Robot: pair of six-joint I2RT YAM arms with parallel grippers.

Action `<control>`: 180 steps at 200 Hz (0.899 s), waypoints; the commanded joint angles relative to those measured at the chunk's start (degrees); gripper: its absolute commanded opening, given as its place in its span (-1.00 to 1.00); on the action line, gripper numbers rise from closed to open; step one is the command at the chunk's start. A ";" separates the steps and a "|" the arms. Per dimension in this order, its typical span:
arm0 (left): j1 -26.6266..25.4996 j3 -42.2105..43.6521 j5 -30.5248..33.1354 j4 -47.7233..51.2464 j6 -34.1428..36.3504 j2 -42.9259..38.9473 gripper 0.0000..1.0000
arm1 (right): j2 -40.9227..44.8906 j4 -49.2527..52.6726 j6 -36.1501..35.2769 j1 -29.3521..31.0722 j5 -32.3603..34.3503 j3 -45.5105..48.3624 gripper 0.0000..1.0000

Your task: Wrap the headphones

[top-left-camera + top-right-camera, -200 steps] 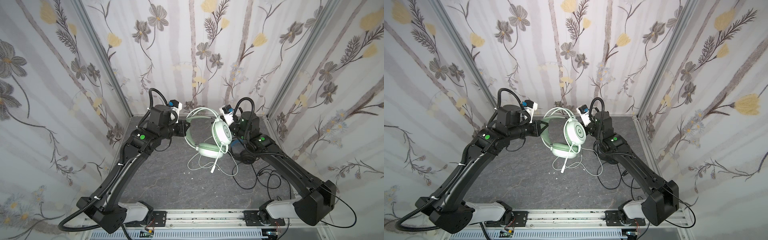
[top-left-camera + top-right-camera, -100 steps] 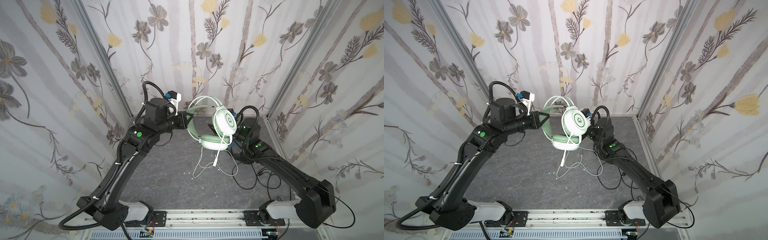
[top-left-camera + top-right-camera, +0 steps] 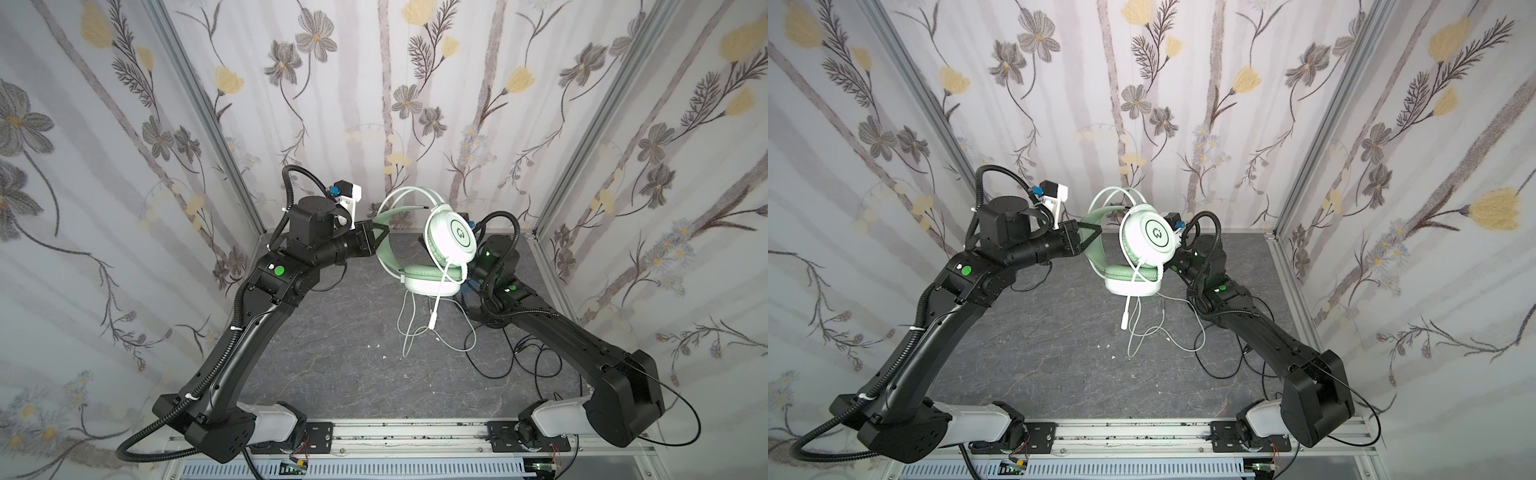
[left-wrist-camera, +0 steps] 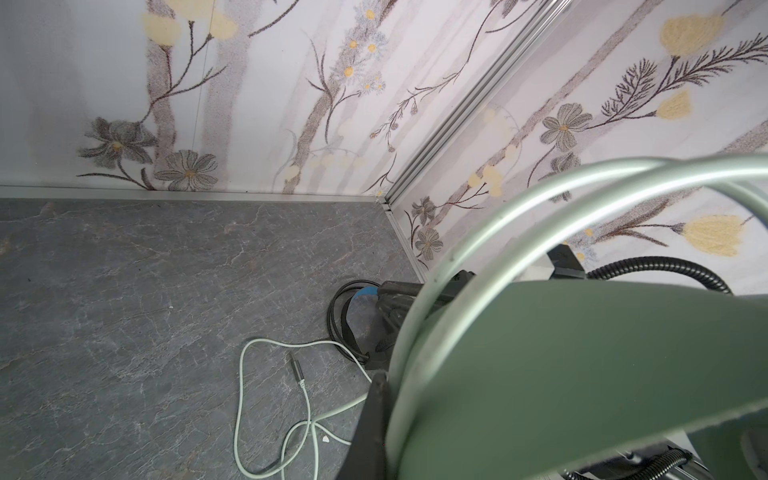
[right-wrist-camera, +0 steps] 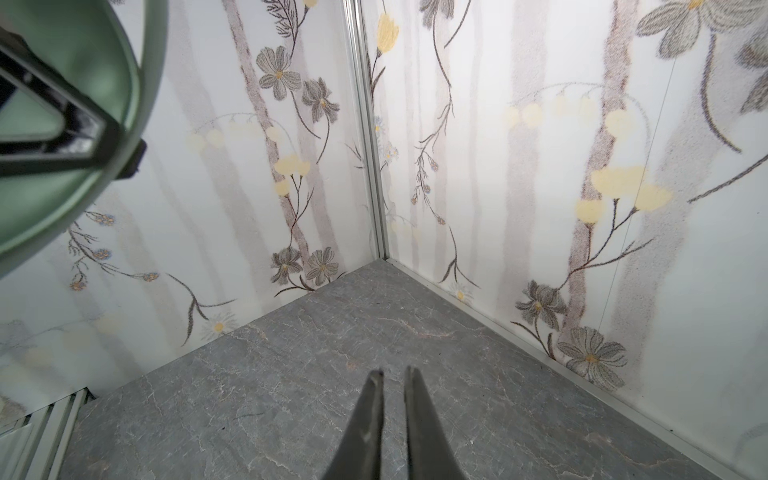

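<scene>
The pale mint green headphones hang in the air, with my left gripper shut on their green headband. One black finger presses the band's edge. The whitish cable and the mic boom dangle to the floor. The black headphones with a blue inner band lie by the right arm, and their thin black cable trails forward. My right gripper is shut and empty, high over the floor, hidden behind the ear cup in both top views.
Floral walls close in on three sides, with aluminium corner posts. The floor is grey stone pattern. A metal rail runs along the front edge. Loose cable loops cover the floor at right.
The right gripper has left the ear cup and closed empty. The left arm has raised the mint headset higher, so more of its cable hangs free.
</scene>
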State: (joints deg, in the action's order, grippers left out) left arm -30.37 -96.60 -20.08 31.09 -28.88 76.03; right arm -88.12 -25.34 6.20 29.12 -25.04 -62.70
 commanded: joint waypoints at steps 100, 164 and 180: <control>0.05 6.41 1.12 -3.17 0.30 -1.48 -1.00 | -2.99 39.76 -11.35 0.15 25.12 -24.86 -1.00; -0.13 7.91 -1.85 -4.29 -0.23 -1.79 -1.00 | -12.45 50.81 -9.57 0.06 28.62 -35.98 -1.00; -0.13 8.39 -2.46 -4.32 -0.29 -1.86 -1.00 | -14.10 52.14 -9.23 0.04 28.62 -38.10 -1.00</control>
State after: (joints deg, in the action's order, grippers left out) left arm -30.44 -88.60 -19.73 31.48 -28.32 74.61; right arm -100.31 22.98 -3.90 29.19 2.04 -98.15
